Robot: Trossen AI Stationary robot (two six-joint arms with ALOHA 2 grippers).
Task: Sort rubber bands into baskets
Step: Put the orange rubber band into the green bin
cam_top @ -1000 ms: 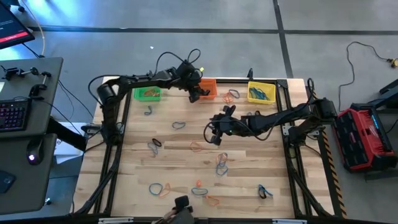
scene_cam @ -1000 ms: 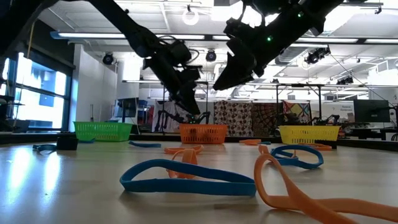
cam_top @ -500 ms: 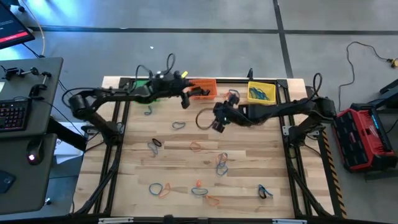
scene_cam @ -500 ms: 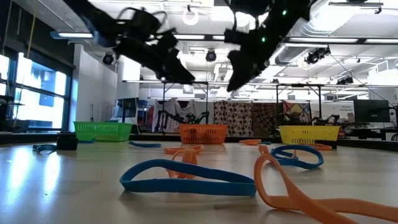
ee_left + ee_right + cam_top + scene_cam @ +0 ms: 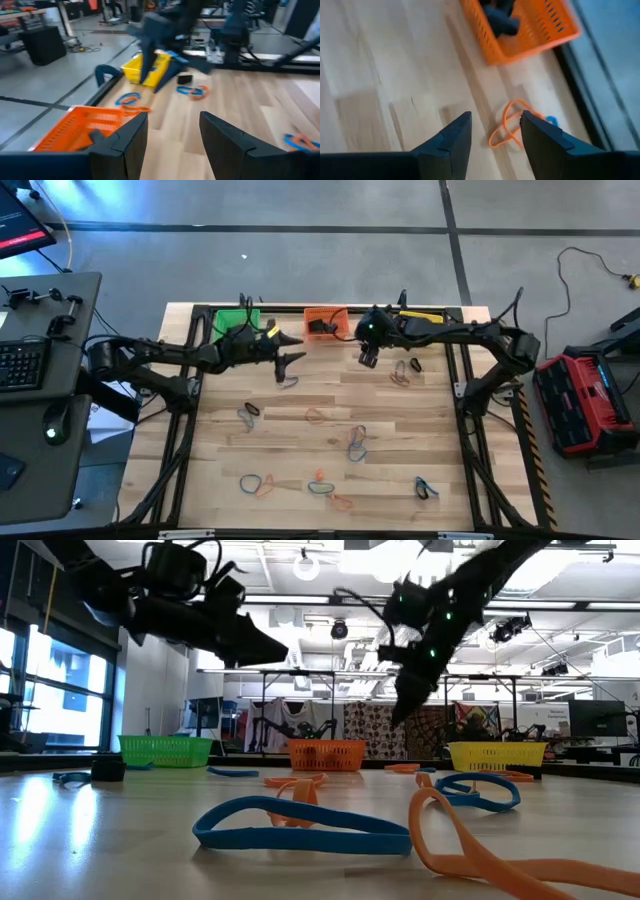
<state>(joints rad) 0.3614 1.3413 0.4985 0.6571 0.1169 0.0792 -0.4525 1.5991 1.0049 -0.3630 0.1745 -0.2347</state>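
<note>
Three baskets stand along the table's far edge: green (image 5: 236, 321), orange (image 5: 327, 318) and yellow (image 5: 425, 311), the last partly under my right arm. Rubber bands lie scattered on the wood, such as a blue one (image 5: 287, 381) and an orange one (image 5: 315, 415). My left gripper (image 5: 297, 349) hangs open above the table between the green and orange baskets, nearly level, with nothing between its fingers (image 5: 172, 117). My right gripper (image 5: 367, 358) is open and slants down just near of the orange basket (image 5: 535, 25), above an orange band (image 5: 512, 127) lying on the table.
A dark thing (image 5: 502, 20) lies inside the orange basket. More bands lie near the right gripper (image 5: 405, 370) and toward the near edge (image 5: 258, 483), (image 5: 426, 488). A black frame (image 5: 465, 380) borders the table. In the low view, a blue band (image 5: 300, 825) lies close in front.
My left gripper has drawn back from the orange basket toward the table's left edge and tipped up from pointing down to nearly level. My right gripper has swung from the table's middle toward the far edge, ending beside the orange basket.
</note>
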